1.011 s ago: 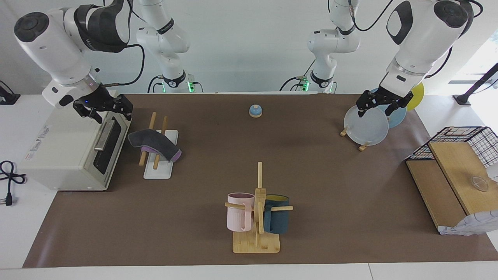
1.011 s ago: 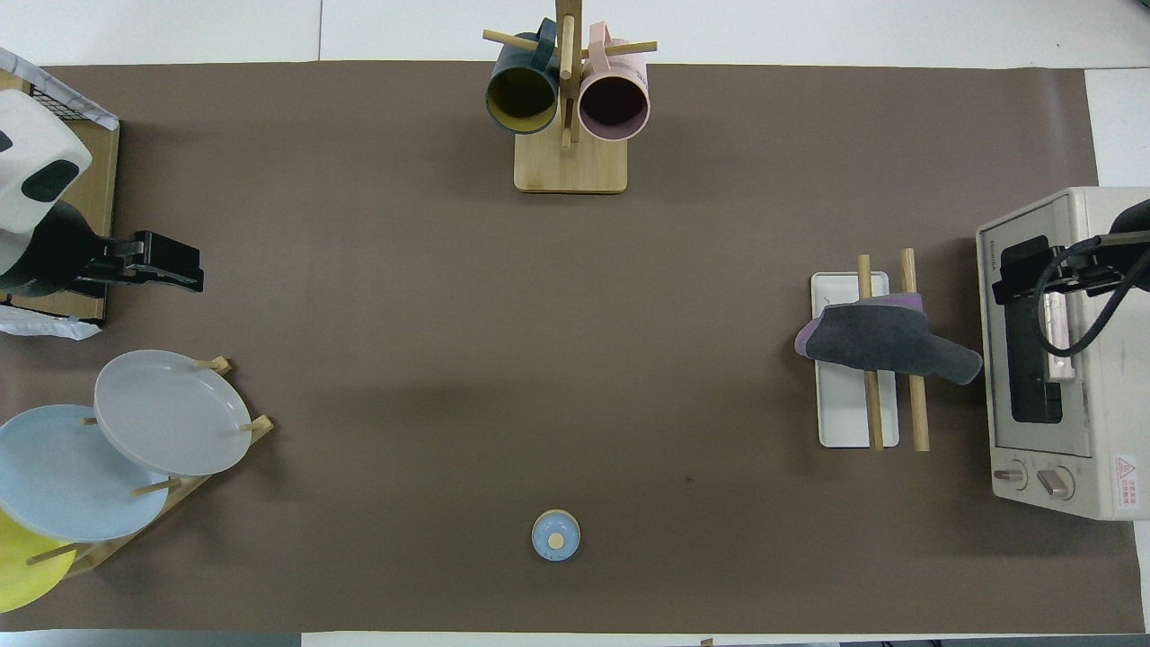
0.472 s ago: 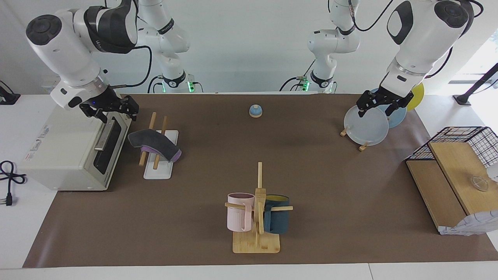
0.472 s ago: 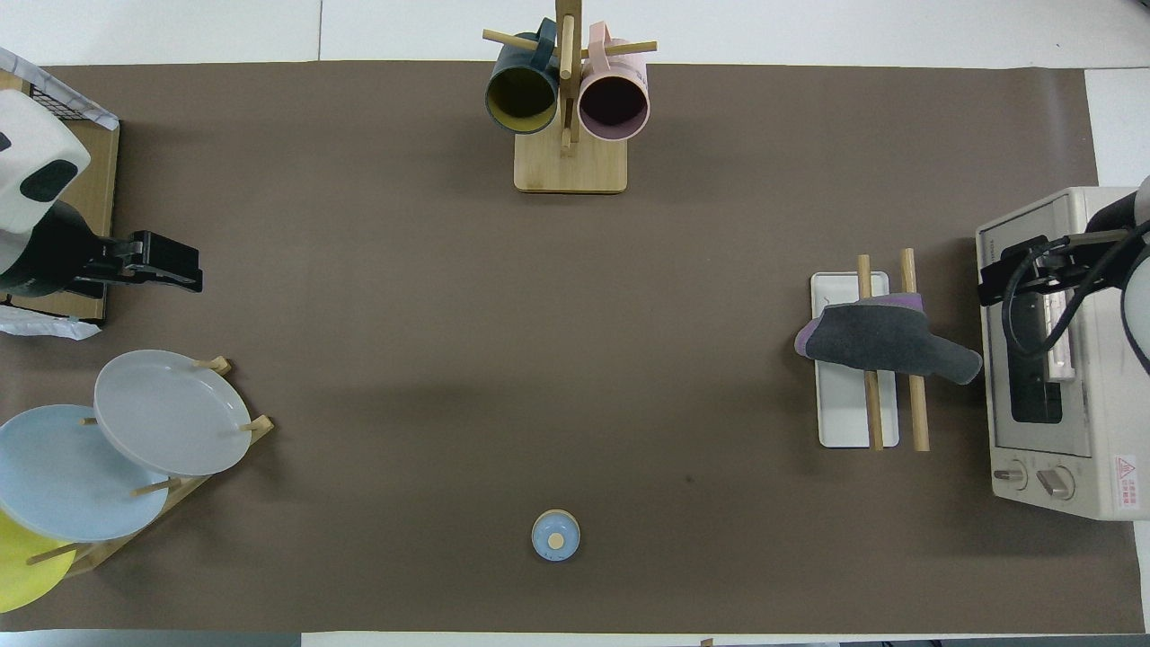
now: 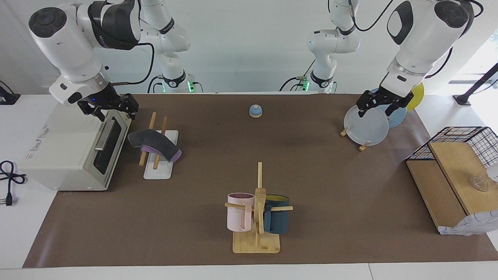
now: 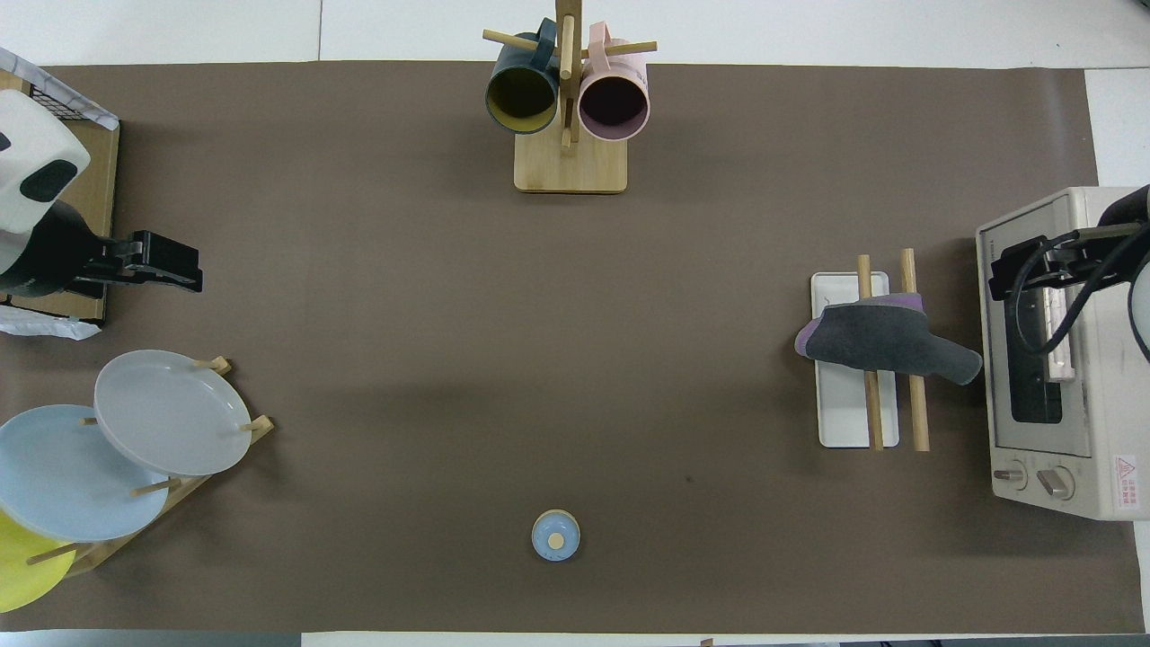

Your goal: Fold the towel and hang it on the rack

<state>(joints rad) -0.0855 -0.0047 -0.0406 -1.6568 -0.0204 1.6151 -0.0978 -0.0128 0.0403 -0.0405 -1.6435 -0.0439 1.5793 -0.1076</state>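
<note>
Towel (image 5: 155,143) folded, dark grey face outward with a purple edge showing, draped across both slanted rods of rack (image 5: 158,168) and clear of either hand. Rack just beside right hand (image 5: 108,107), toward the middle of tabletop (image 5: 311,175). Right hand raised over the front top edge of toaster oven (image 5: 66,151), fingers spread, holding nothing. Left hand (image 5: 383,103) up at the opposite end, beside the plates (image 5: 367,125) leaning in their small wooden stand, fingers spread, empty. Mug stand (image 5: 257,217) with pink and dark teal mugs well apart from both hands, out mid-tabletop. Small blue bell (image 5: 255,111) between the two hands.
</note>
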